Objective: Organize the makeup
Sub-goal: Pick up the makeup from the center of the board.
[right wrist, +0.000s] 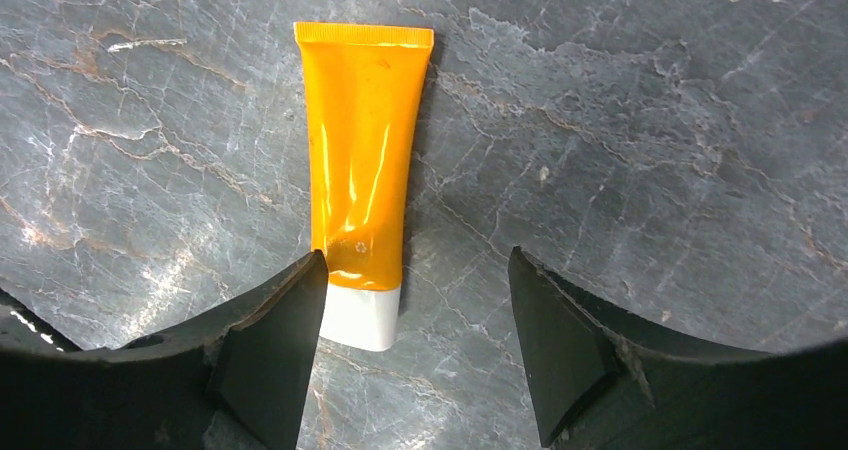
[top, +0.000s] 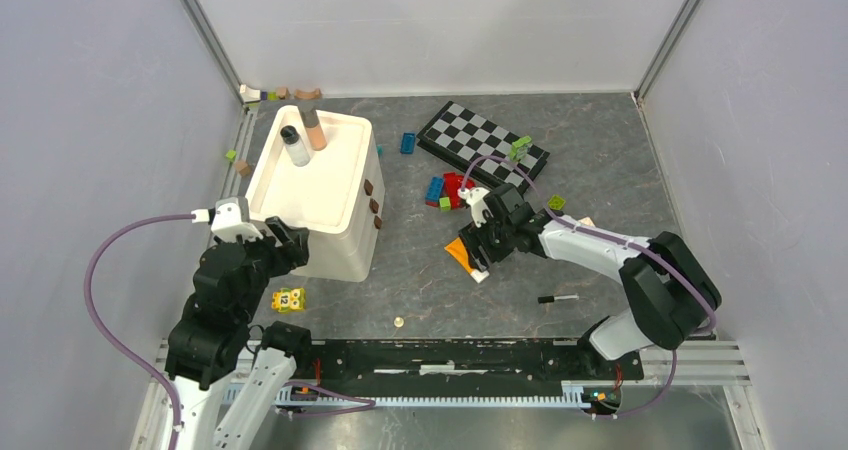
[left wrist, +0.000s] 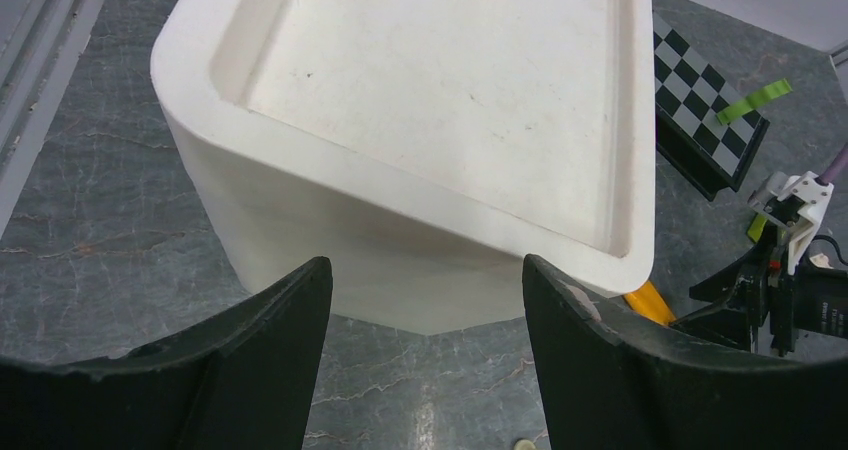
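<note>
An orange tube [right wrist: 362, 150] with a white cap [right wrist: 360, 315] lies flat on the grey marbled table. My right gripper [right wrist: 415, 320] hangs open just above it, the cap beside the left finger, nothing gripped. From above, that gripper [top: 478, 250] covers part of the tube [top: 458, 253]. A thin black marker [top: 557, 298] lies to its right. A peach-filled tube [top: 315, 128] and a clear black-capped bottle [top: 295, 145] rest on the white box [top: 330, 200]. My left gripper [left wrist: 427, 300] is open and empty at the box's near corner [left wrist: 400, 230].
A checkerboard [top: 483, 145] lies at the back, with coloured toy bricks [top: 448, 188] in front of it. A yellow brick [top: 288, 299] sits by the left arm. A small round disc [top: 398, 322] lies near the front rail. More small pieces sit along the back-left wall [top: 280, 94].
</note>
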Motion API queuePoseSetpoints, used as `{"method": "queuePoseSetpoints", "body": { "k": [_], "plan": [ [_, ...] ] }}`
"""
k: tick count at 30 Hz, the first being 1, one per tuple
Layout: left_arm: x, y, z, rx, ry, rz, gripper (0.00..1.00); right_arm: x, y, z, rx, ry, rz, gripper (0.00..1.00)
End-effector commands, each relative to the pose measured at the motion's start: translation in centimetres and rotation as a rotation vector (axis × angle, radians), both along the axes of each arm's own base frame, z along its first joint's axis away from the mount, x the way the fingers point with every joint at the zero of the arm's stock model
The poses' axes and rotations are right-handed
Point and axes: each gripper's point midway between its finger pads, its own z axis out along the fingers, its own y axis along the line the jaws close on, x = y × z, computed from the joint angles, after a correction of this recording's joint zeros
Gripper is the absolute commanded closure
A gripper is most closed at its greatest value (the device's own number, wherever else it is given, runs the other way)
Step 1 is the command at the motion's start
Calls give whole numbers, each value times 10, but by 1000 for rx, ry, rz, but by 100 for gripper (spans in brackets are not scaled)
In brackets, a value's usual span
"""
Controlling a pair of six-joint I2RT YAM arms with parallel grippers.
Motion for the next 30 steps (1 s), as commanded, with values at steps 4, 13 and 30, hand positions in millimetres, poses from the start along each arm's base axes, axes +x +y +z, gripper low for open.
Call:
{"method": "queuePoseSetpoints", "body": {
  "k": [4,13,30],
  "plan": [
    [3,-3,11,-50,-49,3,24,-5,13,-11,59,39,53,32],
    [2,-3,11,-52,-54,6,24,-19,14,-27,68,109,75,44],
    [0,-3,18,-43,-63,-7,24,-21,27,-7,175,60,112,87]
  ]
}}
